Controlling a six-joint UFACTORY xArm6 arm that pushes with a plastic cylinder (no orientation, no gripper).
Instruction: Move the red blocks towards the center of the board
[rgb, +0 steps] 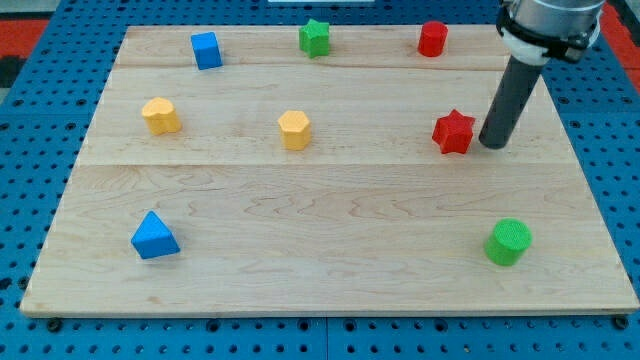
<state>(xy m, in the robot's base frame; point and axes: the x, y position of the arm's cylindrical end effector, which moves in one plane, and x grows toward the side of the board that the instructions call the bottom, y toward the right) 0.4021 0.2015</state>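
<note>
A red star block (453, 132) sits at the board's right, about mid-height. A red cylinder (432, 39) stands near the view's top right. My tip (492, 143) rests on the board just to the right of the red star, a small gap from it or barely touching. The dark rod rises from there to the view's upper right corner.
A wooden board (330, 280) holds a blue cube (206, 50), a green star (315, 37), two yellow blocks (160, 116) (294, 130), a blue triangular block (154, 236) and a green cylinder (508, 242). Blue pegboard surrounds the board.
</note>
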